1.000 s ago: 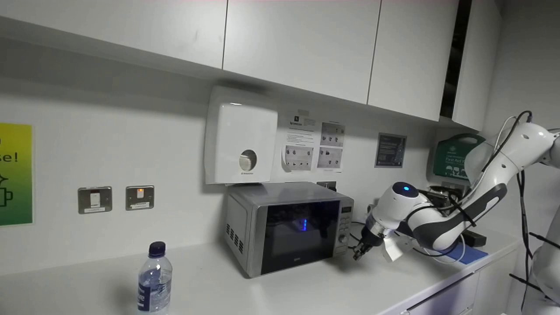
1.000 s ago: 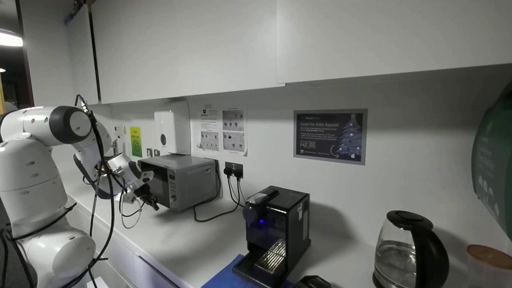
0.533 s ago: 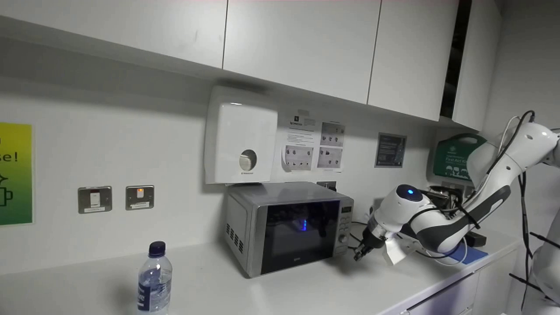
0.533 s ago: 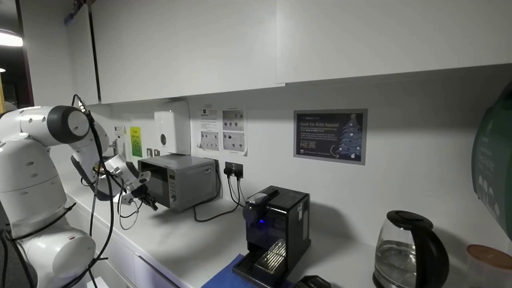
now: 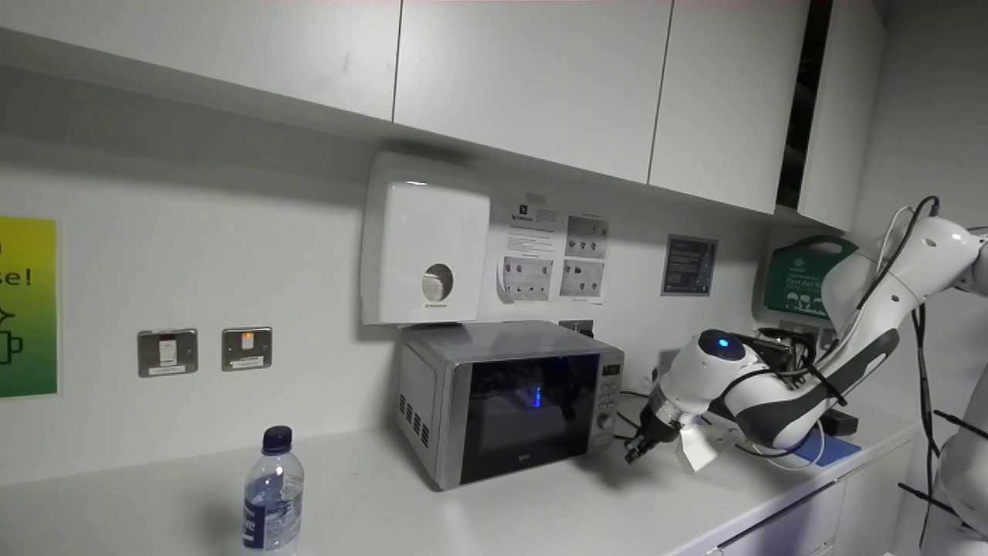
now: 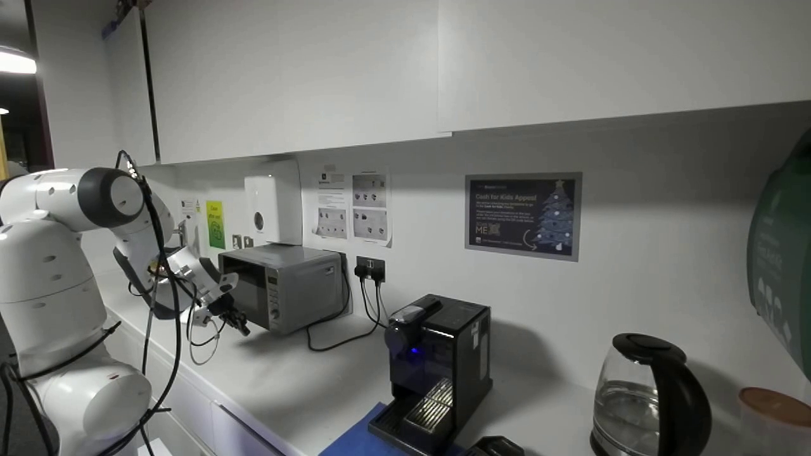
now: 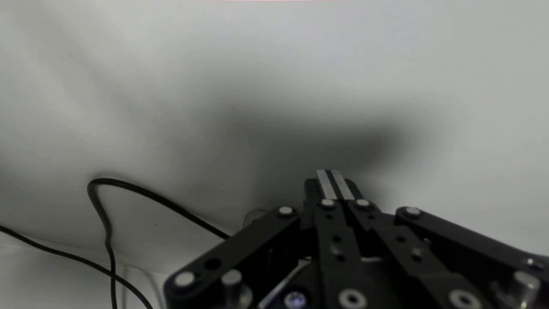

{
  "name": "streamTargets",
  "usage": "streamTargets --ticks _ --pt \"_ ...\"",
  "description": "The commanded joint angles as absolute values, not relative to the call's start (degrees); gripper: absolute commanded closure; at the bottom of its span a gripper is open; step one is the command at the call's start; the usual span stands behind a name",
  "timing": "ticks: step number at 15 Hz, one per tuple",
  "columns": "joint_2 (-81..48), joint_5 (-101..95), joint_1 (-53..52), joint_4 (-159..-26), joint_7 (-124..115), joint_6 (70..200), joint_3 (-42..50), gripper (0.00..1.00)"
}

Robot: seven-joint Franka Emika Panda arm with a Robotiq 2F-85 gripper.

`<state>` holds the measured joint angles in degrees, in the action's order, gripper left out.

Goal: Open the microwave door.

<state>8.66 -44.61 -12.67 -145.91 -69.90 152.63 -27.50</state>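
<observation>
In an exterior view, a yellow and green sign (image 5: 28, 309) hangs at the left edge of the wall (image 5: 309, 201). Next come two metal switch plates (image 5: 167, 353), and the right one has a small orange light. A water bottle (image 5: 273, 494) with a dark blue cap stands at the near left, on the white counter (image 5: 370, 510). A white box (image 5: 432, 239) with a round window hangs above the microwave (image 5: 509, 405). The silver microwave sits in the middle, far back by the wall, to the right of the bottle. The microwave door (image 5: 529, 421) is closed, and a blue glow shows in its dark glass. A knob (image 5: 604, 421) is right of the door. Just right of the microwave, the black gripper (image 5: 633, 454) points down toward the counter, with a gap between it and the microwave. In the wrist view, its two pale pads (image 7: 326, 184) sit side by side with only a thin dark line between them, so the gripper is all the way together and holds nothing. A black cord (image 7: 158, 198) bends on the left there. The white arm (image 5: 783, 417) reaches in from the right, partly in front of a green first aid case (image 5: 799, 274). In an exterior view, right of the microwave, a black coffee machine (image 6: 469, 367) stands with a blue mat (image 6: 355, 437) showing at its base, then a glass kettle (image 6: 633, 396) with water in it, and last a tub (image 6: 773, 437) with a brown lid.
</observation>
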Motion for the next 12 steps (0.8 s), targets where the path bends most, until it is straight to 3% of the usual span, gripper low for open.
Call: streamTargets --ticks 1,12 --pt "9.36 -50.80 -11.94 -145.83 -76.40 150.32 -29.33 1.00" --pt "9.26 -63.08 -12.04 -146.61 -90.37 147.25 -30.56 1.00"
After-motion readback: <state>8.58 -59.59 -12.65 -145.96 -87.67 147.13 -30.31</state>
